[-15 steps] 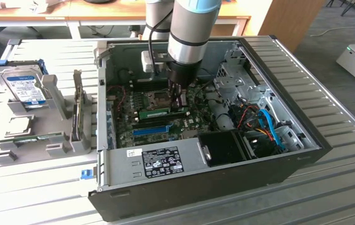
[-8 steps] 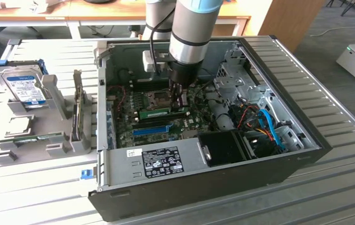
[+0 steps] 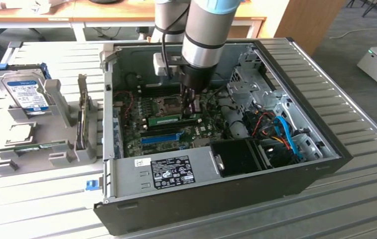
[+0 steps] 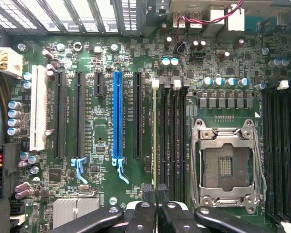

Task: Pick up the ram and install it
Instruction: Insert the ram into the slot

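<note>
The end effector grips narrow on the ram beneath it; better push straight down, both ends level.

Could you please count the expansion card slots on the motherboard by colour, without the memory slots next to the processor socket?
White slot: 1
Blue slot: 1
Black slots: 4 (3 long, 1 short)
Total: 6

Exterior overlooks the case; wrist closely faces its motherboard.
</note>
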You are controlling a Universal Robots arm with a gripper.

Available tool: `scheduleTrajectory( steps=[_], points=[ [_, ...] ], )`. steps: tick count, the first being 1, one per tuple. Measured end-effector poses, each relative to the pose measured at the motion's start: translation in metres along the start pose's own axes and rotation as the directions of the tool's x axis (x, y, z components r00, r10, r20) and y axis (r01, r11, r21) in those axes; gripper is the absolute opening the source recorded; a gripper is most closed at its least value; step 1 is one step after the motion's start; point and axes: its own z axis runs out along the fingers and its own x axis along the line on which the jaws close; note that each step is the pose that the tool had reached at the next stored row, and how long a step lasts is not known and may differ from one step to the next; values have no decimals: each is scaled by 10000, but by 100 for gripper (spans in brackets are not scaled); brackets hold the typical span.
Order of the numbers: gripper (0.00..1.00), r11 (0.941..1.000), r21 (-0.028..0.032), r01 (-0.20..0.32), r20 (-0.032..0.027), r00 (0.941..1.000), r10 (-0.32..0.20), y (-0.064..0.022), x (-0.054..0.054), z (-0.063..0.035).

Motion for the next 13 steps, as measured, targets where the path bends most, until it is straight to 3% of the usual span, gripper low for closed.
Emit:
scheduleTrajectory(
  steps=[4, 13],
  points=[
    [13, 9999, -156, -5, -5, 10000, 5, -33, 0, -3],
    [13, 9999, -160, -14, -1, 10000, 14, 4, 0, 2]
  ],
)
